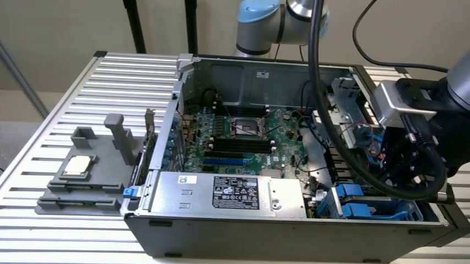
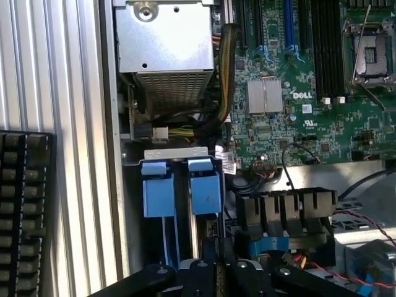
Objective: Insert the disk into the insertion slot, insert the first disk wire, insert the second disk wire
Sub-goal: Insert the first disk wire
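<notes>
Closest in, the gripper [image 2: 215, 260] hung over the near corner of the open computer case [image 1: 294, 234], on the exterior view's right. Its black fingers were drawn together, and whether anything thin was pinched between them could not be told.

Just beyond the fingertips stood the insertion slot [image 2: 176, 152], the grey drive cage. The disk [image 2: 204, 189] sat inside it on edge, showing its blue carrier frame while its metal body was hidden. Its long axis ran along the case's near wall, and its blue tab end pointed toward the power-supply box [image 2: 164, 43]. A second blue carrier [image 2: 154, 189] stood parallel and just beside it in the same cage. A black fan shroud [image 2: 284, 210] lay near the cage on the motherboard side.

Farther on, a bundle of yellow and black wires [image 2: 185, 130] crossed between the cage and the power-supply box. The green motherboard [image 2: 297, 93] spread past that, with its CPU socket [image 1: 248, 127] near the middle.

Outside the case, on the slatted metal table [image 1: 110, 88], a grey holder block [image 1: 81, 187] carried a small chip [image 1: 78, 165], well apart from the gripper. The robot arm [image 1: 264, 22] rose behind the case.
</notes>
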Tool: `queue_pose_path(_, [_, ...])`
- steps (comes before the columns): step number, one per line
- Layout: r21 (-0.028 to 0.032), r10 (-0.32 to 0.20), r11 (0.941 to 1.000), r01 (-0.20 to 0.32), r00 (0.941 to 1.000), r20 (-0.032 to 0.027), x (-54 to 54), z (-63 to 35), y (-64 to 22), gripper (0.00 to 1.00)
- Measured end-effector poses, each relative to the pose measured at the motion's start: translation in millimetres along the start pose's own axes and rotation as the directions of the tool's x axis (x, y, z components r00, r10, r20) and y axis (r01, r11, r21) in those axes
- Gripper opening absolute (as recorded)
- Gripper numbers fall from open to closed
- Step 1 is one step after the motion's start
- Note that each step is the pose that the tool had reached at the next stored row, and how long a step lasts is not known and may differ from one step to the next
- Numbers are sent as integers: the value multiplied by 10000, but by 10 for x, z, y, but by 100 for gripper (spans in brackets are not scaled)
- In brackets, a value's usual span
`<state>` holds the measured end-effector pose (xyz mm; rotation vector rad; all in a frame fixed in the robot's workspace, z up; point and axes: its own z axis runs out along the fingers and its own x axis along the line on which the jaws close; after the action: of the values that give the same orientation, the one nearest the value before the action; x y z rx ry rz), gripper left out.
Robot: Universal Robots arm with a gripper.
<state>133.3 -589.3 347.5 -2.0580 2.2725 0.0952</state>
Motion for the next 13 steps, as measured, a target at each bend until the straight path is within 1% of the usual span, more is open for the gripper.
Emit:
queue_pose_path(4, [0, 18, 10000, -18, 10000, -83, -42, 4, -12, 16])
queue_pose_path(9, [-5, 22, 10000, -22, 9999, -136, -46, 11, -40, 16])
queue_pose_path(13, [-1, 25, 10000, -25, 9998, -207, -45, 20, -50, 16])
